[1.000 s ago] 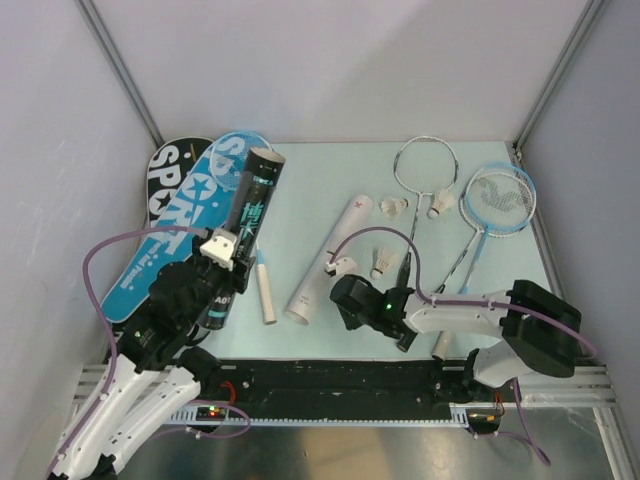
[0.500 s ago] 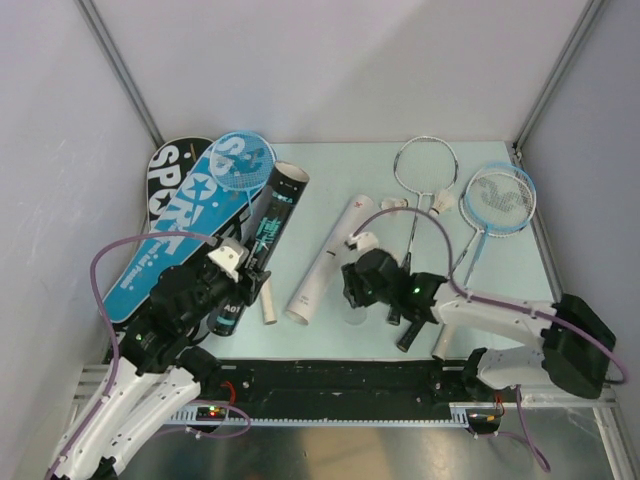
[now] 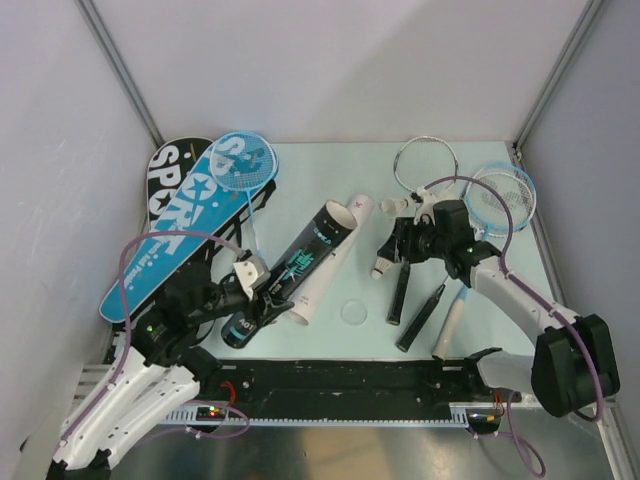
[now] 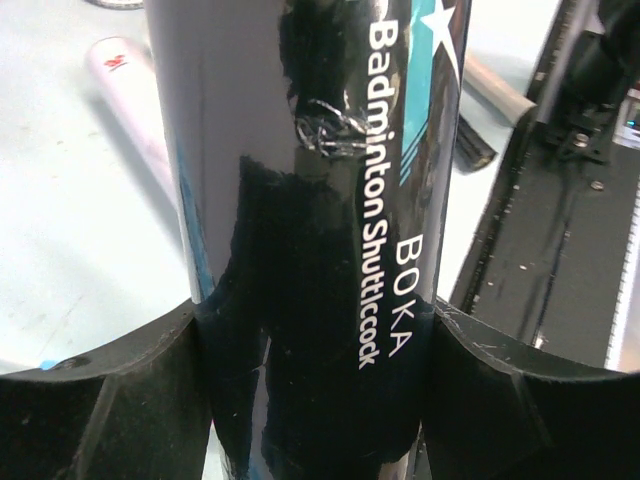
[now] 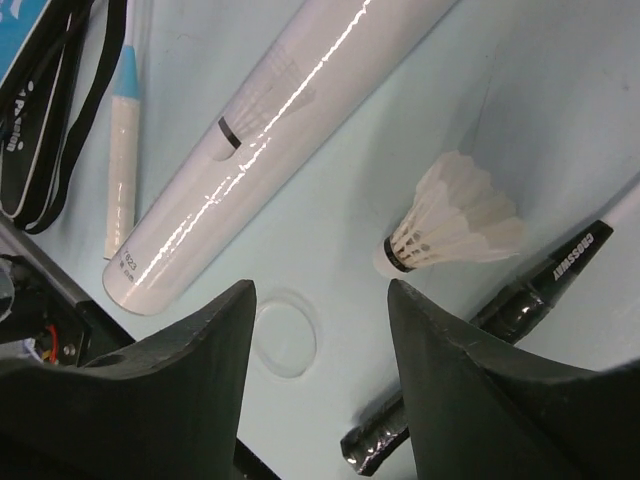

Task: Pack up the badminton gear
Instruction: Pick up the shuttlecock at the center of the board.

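My left gripper is shut on the black teal-printed tube near its base, and the tube leans right across the white tube. It fills the left wrist view between the pads. My right gripper is open and empty just above a white shuttlecock. In the right wrist view the shuttlecock lies just beyond the right fingertip. A second shuttlecock lies by the silver racket. One blue racket is at the right, another on the covers.
The blue SPORT cover lies over the black one at the left. A clear round lid lies on the mat, also seen in the right wrist view. Black racket handles and a white one point at the front rail.
My left gripper swung the black tube's far end to the right, over the white tube. My right arm moved from the front centre back and right to the shuttlecock by the racket shafts.
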